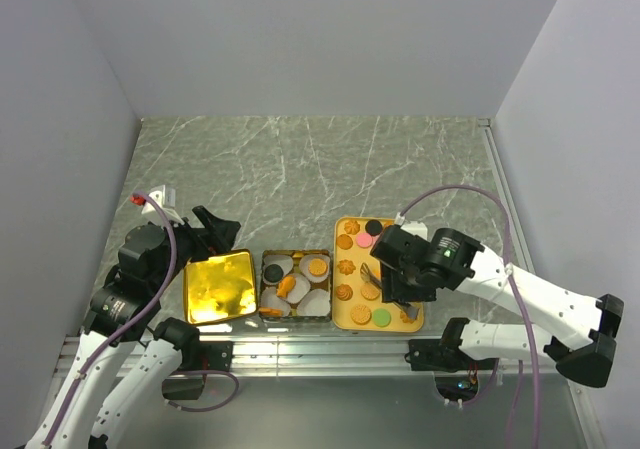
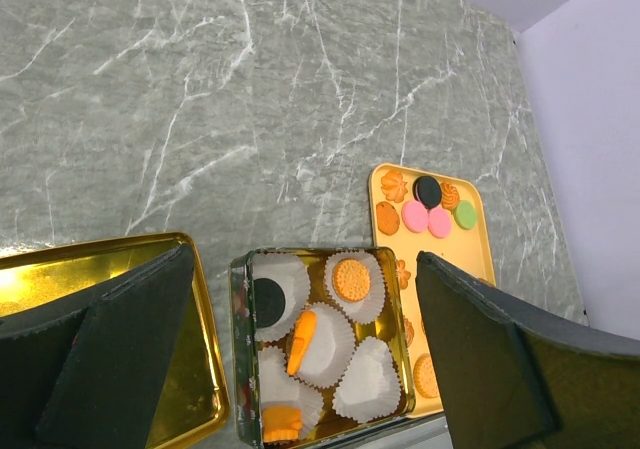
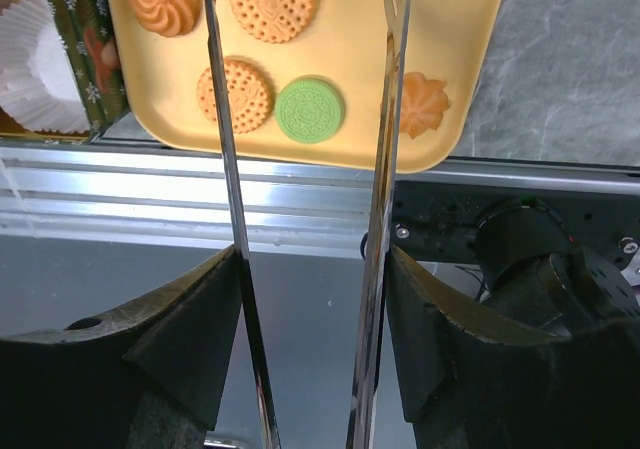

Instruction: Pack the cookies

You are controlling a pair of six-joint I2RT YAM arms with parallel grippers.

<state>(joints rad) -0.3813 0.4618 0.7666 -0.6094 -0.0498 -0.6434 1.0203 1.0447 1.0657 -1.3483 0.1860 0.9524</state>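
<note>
Marble table (image 1: 300,159), green cookie (image 3: 310,110) between tongs (image 3: 228,119) only wrist-side

Assorted round and flower-shaped cookies (image 1: 360,237) lie flat, some in paper cups.

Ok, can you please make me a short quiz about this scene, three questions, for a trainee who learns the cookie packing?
1. True or false: the left gripper is holding a cookie.
2. The right gripper holds metal tongs over the yellow tray. In the right wrist view, which colour is the cookie lying wholly between the two blades? A pink, B green, C black.
3. Fill in: in the tin, the black cookie sits in a white paper ____.

Key:
1. False. Its fingers are wide apart and hold nothing.
2. B, the green cookie.
3. cup: it sits in a paper cup.
</note>
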